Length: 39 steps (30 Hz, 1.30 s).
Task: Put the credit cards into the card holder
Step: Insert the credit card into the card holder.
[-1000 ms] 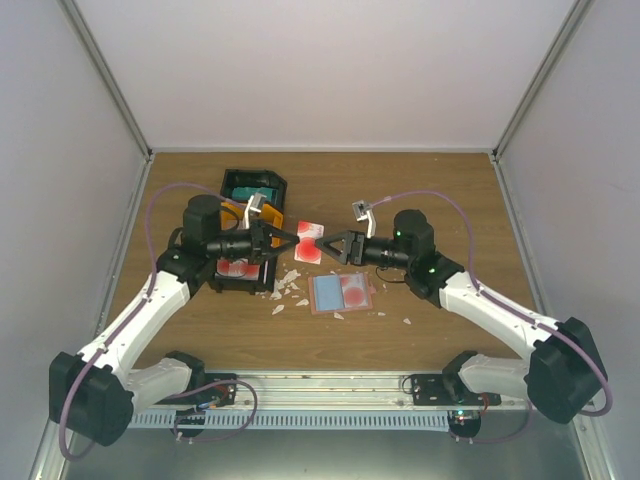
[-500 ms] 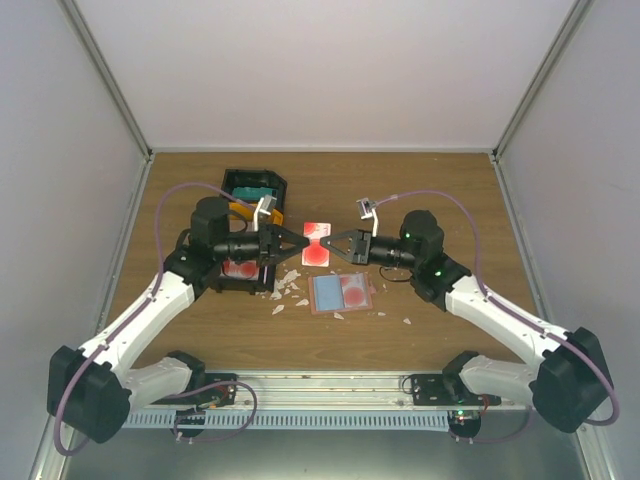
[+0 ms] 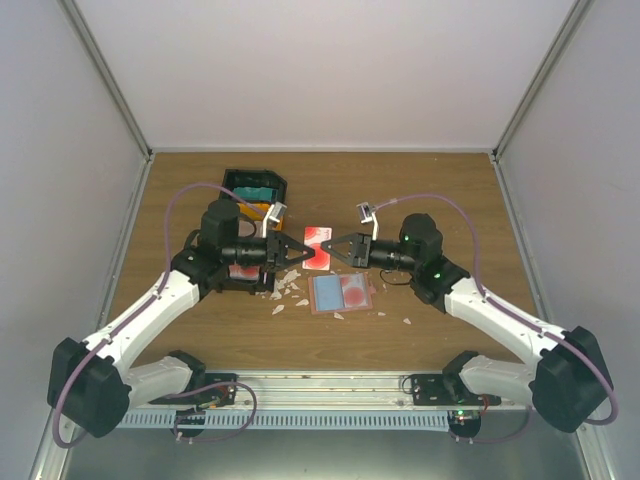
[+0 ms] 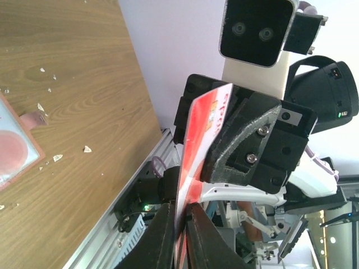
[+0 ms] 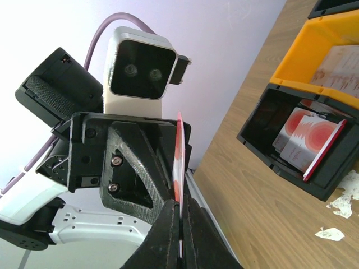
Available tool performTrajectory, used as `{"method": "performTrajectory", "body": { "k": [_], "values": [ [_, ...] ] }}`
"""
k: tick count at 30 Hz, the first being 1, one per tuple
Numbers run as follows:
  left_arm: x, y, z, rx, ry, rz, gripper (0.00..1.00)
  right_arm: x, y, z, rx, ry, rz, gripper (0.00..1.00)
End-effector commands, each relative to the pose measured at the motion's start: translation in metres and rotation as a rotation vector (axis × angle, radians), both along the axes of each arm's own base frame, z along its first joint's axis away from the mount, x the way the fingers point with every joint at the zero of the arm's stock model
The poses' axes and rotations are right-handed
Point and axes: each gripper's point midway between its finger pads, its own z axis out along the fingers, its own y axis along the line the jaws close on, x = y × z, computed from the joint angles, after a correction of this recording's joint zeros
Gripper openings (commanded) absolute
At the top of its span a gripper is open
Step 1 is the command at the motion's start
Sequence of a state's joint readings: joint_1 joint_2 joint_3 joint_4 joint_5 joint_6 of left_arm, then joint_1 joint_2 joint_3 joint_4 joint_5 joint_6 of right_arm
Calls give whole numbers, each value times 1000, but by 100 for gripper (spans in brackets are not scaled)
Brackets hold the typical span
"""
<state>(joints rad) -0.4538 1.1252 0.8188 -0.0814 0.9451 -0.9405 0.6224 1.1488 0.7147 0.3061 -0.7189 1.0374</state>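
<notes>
A red and white credit card (image 3: 318,247) hangs above the table, gripped at both ends. My left gripper (image 3: 303,252) is shut on its left end and my right gripper (image 3: 333,250) on its right end. In the left wrist view the card (image 4: 205,123) rises from my left gripper (image 4: 180,212). The right wrist view shows the card (image 5: 178,151) edge-on in my right gripper (image 5: 180,208). The salmon-pink card holder (image 3: 340,292) lies flat below them, with a teal-blue card and a red disc showing on it.
To the left stand a black bin (image 3: 253,186) with teal cards, an orange bin (image 3: 258,211) and another black bin (image 5: 303,147) with red and white cards. Small white scraps (image 3: 290,285) litter the wood around the holder.
The right gripper closed on the card's free end. The left gripper opened briefly and shut again on the card. The card went from tilted to level and shifted slightly right.
</notes>
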Motion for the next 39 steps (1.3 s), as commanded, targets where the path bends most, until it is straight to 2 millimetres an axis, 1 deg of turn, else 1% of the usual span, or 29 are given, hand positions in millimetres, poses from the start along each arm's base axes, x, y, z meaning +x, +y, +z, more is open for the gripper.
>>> {"method": "performTrajectory", "body": {
  "k": [1,3,4,5,6,7,8,9,11,13,16,18,20,24,26,28,32,34,39],
  "values": [
    [3,-1,-2,-3,-48,7,6,-3,-2,-9,-19,7,16,1],
    [3,-1,-4,-1,-45,11,0,-2,-2,-14,-37,11,19,2],
    [4,0,-5,2,-45,16,0,0,-4,-19,-58,13,9,11],
    [4,0,-8,8,-41,22,0,3,-7,-25,-88,13,-16,24],
    [5,1,-12,18,-37,35,0,8,-12,-33,-130,12,-56,34],
    [7,3,-17,34,-28,49,0,14,-19,-42,-179,7,-105,44],
    [10,5,-26,59,-18,77,0,19,-27,-52,-233,6,-156,50],
    [13,7,-34,86,-6,105,0,22,-38,-65,-304,9,-205,53],
    [20,8,-50,149,-11,168,0,31,-62,-87,-447,-4,-319,56],
    [23,4,-64,239,-29,218,0,36,-91,-111,-620,-16,-415,58],
    [28,-7,-88,318,-17,265,0,32,-128,-147,-851,2,-499,62],
    [27,-21,-101,314,-2,269,0,25,-141,-165,-949,20,-498,63],
    [26,-34,-120,332,25,289,0,20,-144,-181,-1009,34,-474,64],
    [24,-61,-152,366,66,305,0,14,-141,-211,-1092,69,-413,66],
    [24,-68,-170,394,105,323,0,14,-139,-222,-1113,81,-400,66],
    [27,-67,-185,423,166,359,0,15,-136,-229,-1115,83,-385,65],
    [34,-66,-194,439,187,406,0,19,-128,-236,-1106,87,-363,62],
    [37,-63,-199,459,197,429,0,18,-125,-239,-1100,95,-350,62],
    [34,-70,-211,451,227,395,0,13,-122,-251,-1099,126,-314,61]
  ]
}}
